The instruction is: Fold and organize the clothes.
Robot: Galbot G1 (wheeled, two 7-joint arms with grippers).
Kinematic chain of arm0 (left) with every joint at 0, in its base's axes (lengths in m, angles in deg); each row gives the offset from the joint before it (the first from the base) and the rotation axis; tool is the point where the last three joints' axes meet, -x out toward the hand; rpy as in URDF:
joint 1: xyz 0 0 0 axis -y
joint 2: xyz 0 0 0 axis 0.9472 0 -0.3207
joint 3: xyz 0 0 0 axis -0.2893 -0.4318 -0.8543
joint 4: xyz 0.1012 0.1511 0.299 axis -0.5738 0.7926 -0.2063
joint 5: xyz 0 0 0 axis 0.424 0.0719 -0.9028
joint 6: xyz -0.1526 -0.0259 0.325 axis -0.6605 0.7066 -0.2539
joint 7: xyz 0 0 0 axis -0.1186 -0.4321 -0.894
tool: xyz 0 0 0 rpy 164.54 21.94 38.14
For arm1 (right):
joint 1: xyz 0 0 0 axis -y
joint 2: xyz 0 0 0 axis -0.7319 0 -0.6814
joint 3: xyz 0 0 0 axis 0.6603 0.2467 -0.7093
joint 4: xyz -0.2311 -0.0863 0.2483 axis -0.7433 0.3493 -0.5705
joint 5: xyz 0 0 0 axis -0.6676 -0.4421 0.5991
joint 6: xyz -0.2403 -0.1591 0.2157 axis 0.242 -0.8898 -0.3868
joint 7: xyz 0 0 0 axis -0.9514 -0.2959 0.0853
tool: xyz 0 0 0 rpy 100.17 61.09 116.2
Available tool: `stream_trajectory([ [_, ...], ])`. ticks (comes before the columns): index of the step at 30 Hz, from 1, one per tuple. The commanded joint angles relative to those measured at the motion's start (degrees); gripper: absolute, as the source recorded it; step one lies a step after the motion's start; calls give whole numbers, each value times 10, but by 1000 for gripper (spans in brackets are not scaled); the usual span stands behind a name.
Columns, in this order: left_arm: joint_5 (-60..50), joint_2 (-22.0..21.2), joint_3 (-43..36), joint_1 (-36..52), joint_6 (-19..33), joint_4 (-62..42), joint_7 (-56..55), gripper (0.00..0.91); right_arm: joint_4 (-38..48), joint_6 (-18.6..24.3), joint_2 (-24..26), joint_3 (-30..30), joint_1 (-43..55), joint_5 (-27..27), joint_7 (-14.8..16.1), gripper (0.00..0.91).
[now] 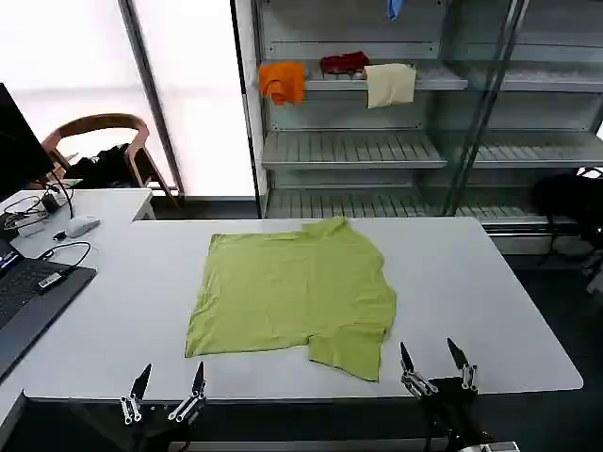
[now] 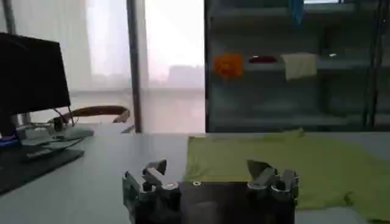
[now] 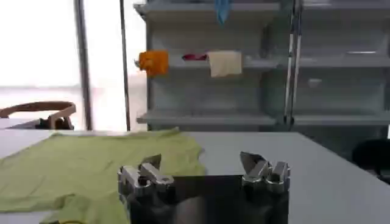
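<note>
The left hand (image 1: 169,389) hovered at the near edge of the counter (image 1: 490,292), short of the T-shirt's near left corner and not touching the cloth, its two fingers spread apart with nothing between them. The right hand (image 1: 436,365) hung at the same near edge, just off the T-shirt's near right corner, its fingers likewise apart and empty. In the left wrist view the left hand (image 2: 210,175) pointed over the counter toward the shirt; in the right wrist view the right hand (image 3: 206,167) did the same.

The lime yellow-green T-shirt (image 1: 292,292) lay spread flat in the middle of the counter, neck toward the right. One sleeve stuck out at its near right corner, toward the right hand, and the fabric showed a few soft wrinkles.

To the left of the T-shirt, well apart from it, a laptop (image 1: 28,297) sat at the counter's edge, with a mouse (image 1: 81,226) and cables beyond it. A wooden chair (image 1: 102,141) stood behind those.

Beyond the T-shirt, past the far edge of the counter, stood a shelf unit (image 1: 377,151). On its upper shelf hung an orange cloth (image 1: 283,82), a dark red item (image 1: 344,63) and a cream cloth (image 1: 390,85), side by side.
</note>
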Motion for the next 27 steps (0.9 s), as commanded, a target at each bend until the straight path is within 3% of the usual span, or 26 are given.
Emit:
stream_trajectory([
  [1,113,63,40,87,-263,41,58,907,-33,-212,-4,29,83,71,-22,907],
  [10,168,72,44,192,-286,-49,74,907,36,-213,-22,73,132,65,-17,907],
  [27,241,72,47,267,-280,-190,84,907,103,-213,-59,106,187,44,-6,907],
])
